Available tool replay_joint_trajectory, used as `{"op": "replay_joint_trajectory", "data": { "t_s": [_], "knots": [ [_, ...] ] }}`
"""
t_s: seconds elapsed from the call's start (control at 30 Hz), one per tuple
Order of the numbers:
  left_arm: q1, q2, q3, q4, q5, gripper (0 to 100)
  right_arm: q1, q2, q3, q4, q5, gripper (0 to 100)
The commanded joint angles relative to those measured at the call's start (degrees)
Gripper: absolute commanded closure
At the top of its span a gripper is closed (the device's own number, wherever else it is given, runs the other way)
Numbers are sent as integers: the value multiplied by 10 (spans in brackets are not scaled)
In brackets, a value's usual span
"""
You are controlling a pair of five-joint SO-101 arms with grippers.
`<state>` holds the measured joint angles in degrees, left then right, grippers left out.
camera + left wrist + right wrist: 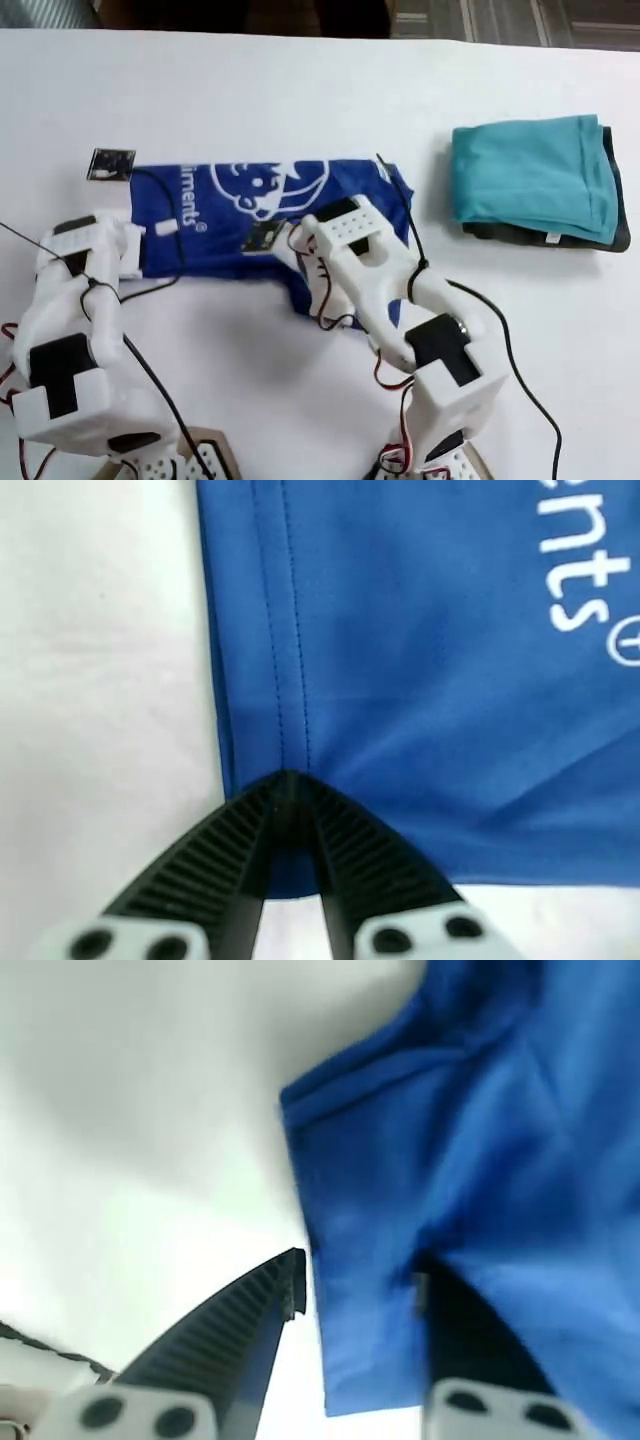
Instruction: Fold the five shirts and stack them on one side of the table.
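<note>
Black ribbed fingers (pixel 225 865) of the left gripper (pixel 290 785) are pressed together at their tips. They pinch the stitched hem of the blue shirt (pixel 430 680), and the cloth puckers toward the pinch. The right gripper (pixel 355 1290) has its jaws wide apart and has hold of nothing. One finger (pixel 240 1325) is over bare white table (pixel 130 1110), the other is partly hidden by blue cloth, and a loose edge of the shirt hangs between them. From the high view, the left arm (pixel 75 300) meets the blue shirt at its 9 o'clock edge. The right arm (pixel 370 265) reaches over the shirt's 5 o'clock portion. The shirt lies spread crosswise near the middle of the table, white print facing up, with a flap trailing toward 6 o'clock under the right arm. Thin black cables (pixel 160 390) run across the cloth and along both arms. A small black square card (pixel 110 163) lies just beside the shirt's 10 o'clock corner. Well apart, toward 3 o'clock from the blue shirt, is a folded stack. A teal shirt (pixel 530 180) lies on top of a dark shirt (pixel 620 238), whose edge shows beneath it.
</note>
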<state>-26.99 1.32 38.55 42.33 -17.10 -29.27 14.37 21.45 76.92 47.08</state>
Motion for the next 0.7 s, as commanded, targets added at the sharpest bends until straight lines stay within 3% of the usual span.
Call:
{"op": "replay_joint_trajectory", "data": {
  "t_s": [0.0,0.23,0.47,0.6,0.67],
  "knots": [
    [-8,0,-2,-9,4,974,0,-52,-5,4,-2,755],
    [-8,0,-2,-9,4,974,-2,-69,33,0,-2,755],
    [-8,0,-2,-9,4,974,-11,-7,68,-87,-2,755],
    [-8,0,-2,-9,4,974,-7,36,16,-58,-2,758],
    [-8,0,-2,-9,4,974,-7,63,-11,-43,-2,810]
  ]
}}
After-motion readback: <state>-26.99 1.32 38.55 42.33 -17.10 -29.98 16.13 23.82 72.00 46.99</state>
